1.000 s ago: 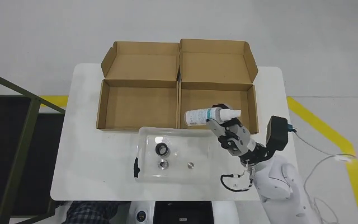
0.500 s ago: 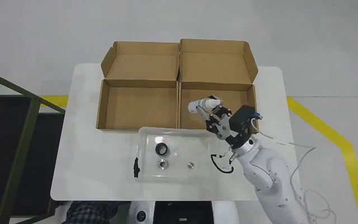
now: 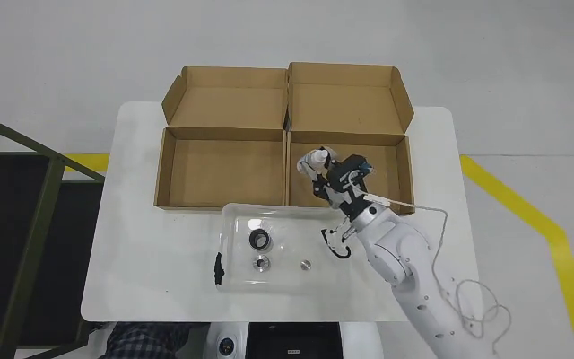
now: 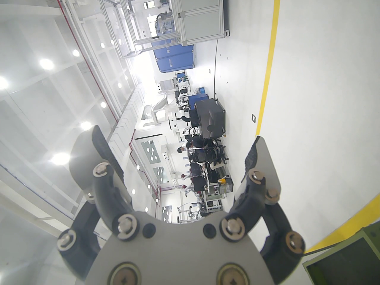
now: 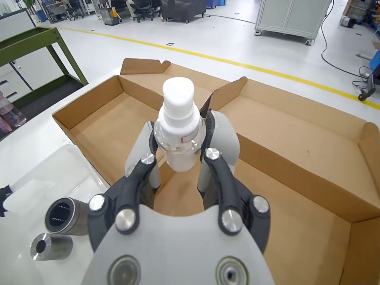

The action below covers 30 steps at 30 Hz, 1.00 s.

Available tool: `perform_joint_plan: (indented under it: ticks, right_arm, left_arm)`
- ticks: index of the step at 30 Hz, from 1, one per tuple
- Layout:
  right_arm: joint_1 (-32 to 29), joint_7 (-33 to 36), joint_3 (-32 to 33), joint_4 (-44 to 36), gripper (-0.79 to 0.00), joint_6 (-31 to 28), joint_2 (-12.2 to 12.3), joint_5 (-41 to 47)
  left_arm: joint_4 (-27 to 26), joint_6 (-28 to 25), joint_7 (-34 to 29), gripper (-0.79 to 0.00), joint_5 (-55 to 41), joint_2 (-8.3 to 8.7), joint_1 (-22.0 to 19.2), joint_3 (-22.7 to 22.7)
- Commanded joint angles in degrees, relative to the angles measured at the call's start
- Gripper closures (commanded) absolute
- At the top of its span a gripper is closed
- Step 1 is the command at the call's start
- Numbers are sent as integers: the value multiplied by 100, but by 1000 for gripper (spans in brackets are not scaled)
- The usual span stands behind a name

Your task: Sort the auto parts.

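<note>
Claw on the right arm (image 5: 179,137) is clamping shut around the spray bottle (image 5: 178,111), holding it cap-up just above the right box's (image 3: 387,161) near-left corner.

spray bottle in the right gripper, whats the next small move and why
Probably lower it a little and then open the right gripper. It is shut on the spray bottle, which hangs over the bare floor of the right cardboard box, so a short drop would likely set it inside.
</note>
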Motion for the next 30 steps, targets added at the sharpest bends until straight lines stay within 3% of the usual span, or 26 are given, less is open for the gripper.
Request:
perform_joint_plan:
  ticks: [1, 26, 30]
  right_arm:
    - [81, 71, -42, 114, 0, 18, -15, 0]
    - [686, 866, -384, 1088, 0, 273, -191, -16]
    - [751, 923, -433, 1204, -117, 297, -211, -130]
  left_arm:
    - [0, 0, 0, -785, 0, 0, 0, 0]
    - [0, 0, 0, -785, 0, 0, 0, 0]
    - [0, 0, 0, -785, 0, 0, 0, 0]
